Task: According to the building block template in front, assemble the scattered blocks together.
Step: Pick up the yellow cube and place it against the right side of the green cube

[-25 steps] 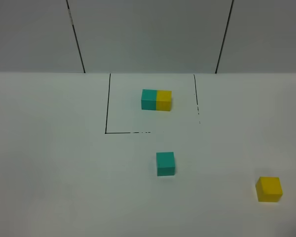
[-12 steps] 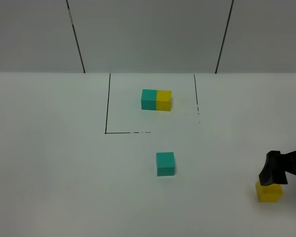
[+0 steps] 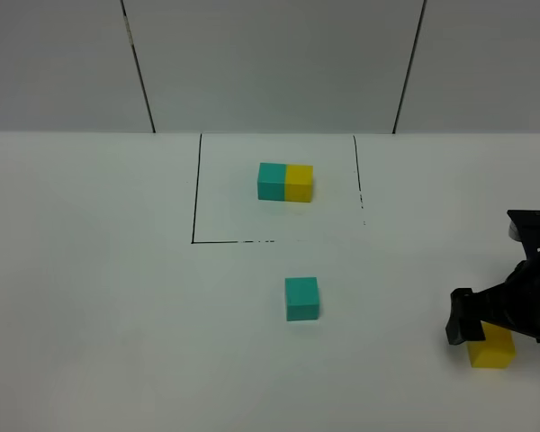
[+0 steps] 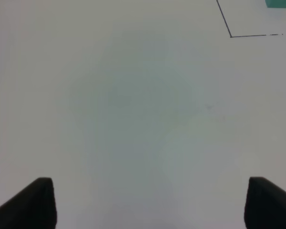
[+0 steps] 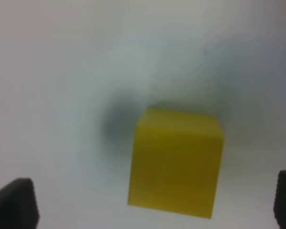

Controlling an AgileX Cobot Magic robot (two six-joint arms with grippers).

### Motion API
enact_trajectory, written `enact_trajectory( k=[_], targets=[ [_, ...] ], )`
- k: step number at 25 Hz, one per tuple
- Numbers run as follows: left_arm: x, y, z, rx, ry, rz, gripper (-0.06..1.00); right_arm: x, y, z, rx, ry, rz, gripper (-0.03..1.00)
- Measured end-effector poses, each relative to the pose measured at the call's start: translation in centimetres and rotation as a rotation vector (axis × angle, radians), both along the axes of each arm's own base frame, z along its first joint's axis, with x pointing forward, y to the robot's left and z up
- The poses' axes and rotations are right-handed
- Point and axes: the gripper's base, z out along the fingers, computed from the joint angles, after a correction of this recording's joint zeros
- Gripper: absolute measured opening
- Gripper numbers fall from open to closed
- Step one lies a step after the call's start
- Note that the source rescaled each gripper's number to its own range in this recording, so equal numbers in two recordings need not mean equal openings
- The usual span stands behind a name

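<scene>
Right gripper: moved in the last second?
Yes. The right gripper came in from the right edge and now sits over the yellow cube, which hasn't shifted.

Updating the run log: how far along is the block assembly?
Done: nothing joined; the loose teal cube and loose yellow cube sit apart, both outside the marked square holding the teal-yellow two-cube template bar. In hand: right gripper hangs open over the yellow cube, not gripping; left gripper open, idle. Left: grasp, carry, join teal-left, yellow-right.
</scene>
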Motion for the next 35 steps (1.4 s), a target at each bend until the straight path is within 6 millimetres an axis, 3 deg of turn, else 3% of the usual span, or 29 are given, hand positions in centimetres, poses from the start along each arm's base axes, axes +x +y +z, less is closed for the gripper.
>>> enact_trajectory(
  k=[8,16,17,19,23,29,35],
  targets=[
    [0.0,0.0,0.0,0.0,0.0,0.0,0.87,0.6,0.0,-2.6,-0.015,0.055,-0.004,1.0],
    [0.0,0.0,0.0,0.0,0.0,0.0,0.87,0.8,0.0,-3.6,-0.018,0.073,-0.007,0.99],
    [0.0,0.0,0.0,0.0,0.0,0.0,0.87,0.8,0.0,-3.6,-0.017,0.073,-0.01,0.94],
    [0.0,0.0,0.0,0.0,0.0,0.0,0.87,0.8,0.0,-3.6,-0.017,0.073,-0.013,0.73],
    [0.0,0.0,0.0,0.0,0.0,0.0,0.87,0.8,0.0,-3.6,-0.015,0.075,-0.026,0.0],
    [0.0,0.0,0.0,0.0,0.0,0.0,0.87,1.1,0.1,-2.9,-0.008,0.103,-0.008,0.02],
    [0.0,0.0,0.0,0.0,0.0,0.0,0.87,3.3,1.5,1.1,-0.022,0.083,0.233,0.02]
  ],
)
